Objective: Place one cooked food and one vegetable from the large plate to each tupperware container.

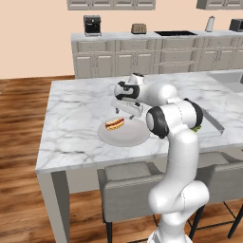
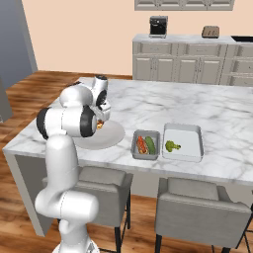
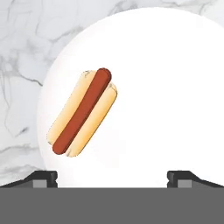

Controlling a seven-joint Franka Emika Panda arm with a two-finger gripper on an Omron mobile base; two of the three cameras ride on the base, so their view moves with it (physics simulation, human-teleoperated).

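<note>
Hot dog [image 3: 83, 112] is seen lying alone on the large plate [image 3: 166, 87], toward one side of it, bun pale tan and soft-looking, sausage dark red and glossy along the top slit. Plate is round, flat, matte white, with no lip to stop a slide. It rests on the marble island [image 1: 76, 118], grey-veined and smooth.

Gripper [image 3: 112, 177] is held above the plate with its tips spread wide and nothing between them; the hot dog sits off to one side of the gap, not under it.

Step in hand is judged to be the pick of the last cooked food. Hand should be shifted over the bun's middle and turned so the fingers close across the short width, not along its length. Grip should be kept light; the bun would probably crush or the sausage squeeze out.

Small tray [image 2: 146, 146] already holds a hot dog and a green vegetable. Larger tray [image 2: 184, 142], just beside it, holds broccoli [image 2: 172, 146] only, so it is judged the destination.
</note>
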